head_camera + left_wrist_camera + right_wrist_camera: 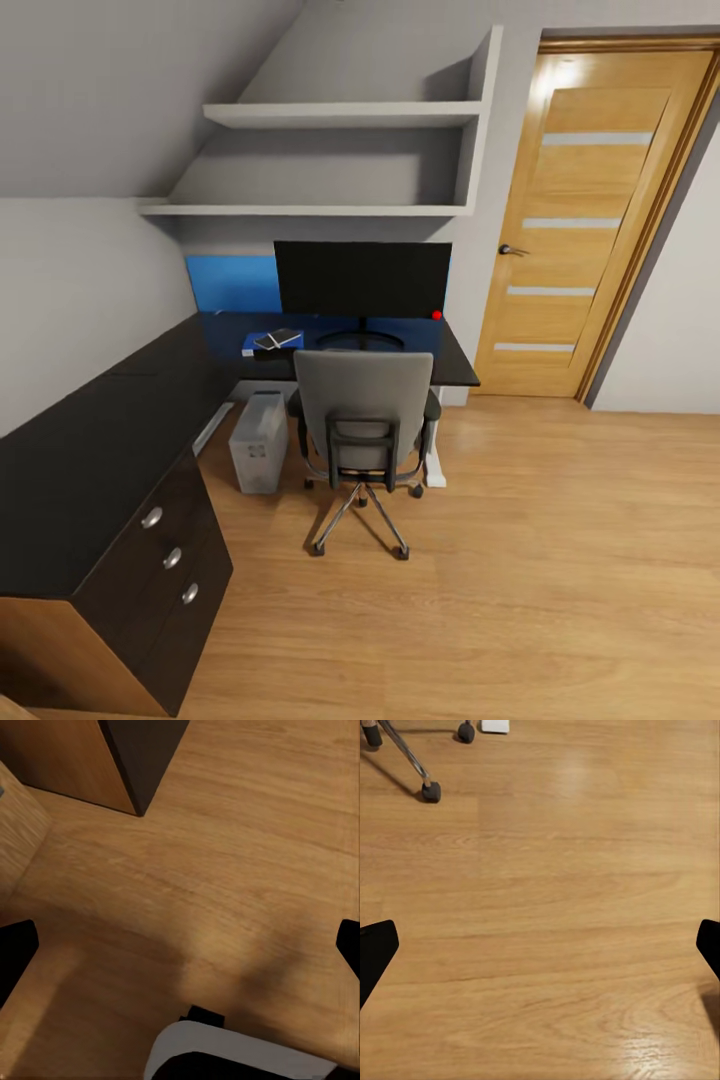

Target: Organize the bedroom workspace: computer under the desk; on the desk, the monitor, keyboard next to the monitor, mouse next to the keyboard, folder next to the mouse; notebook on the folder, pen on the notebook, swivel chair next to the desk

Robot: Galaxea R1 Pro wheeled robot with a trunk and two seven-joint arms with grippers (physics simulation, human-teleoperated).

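i'm parked back from the desk (90, 470), looking over the whole corner, so i read this as the approach or a check step, not a grasp. the monitor (362, 279) stands on the surface at the far end, and the computer (257, 442) sits on the floor under it, beside the chair (364, 400), which is drawn up against the surface edge with its back to me. the folder (252, 344) lies on the surface just left of the monitor's base, with the notebook (277, 339) on top of it; i can't make out a pen, keyboard or mouse from here, too small or hidden behind the chair. both wrist cameras look down at bare wood floor: the left gripper (180, 945) has its fingers spread wide with nothing between them, and the right gripper (540, 945) is likewise spread and empty, with a chair castor (431, 792) showing ahead of it. next, i judge, i need to roll closer and get a view past the chair to confirm the small items before deciding anything remains.
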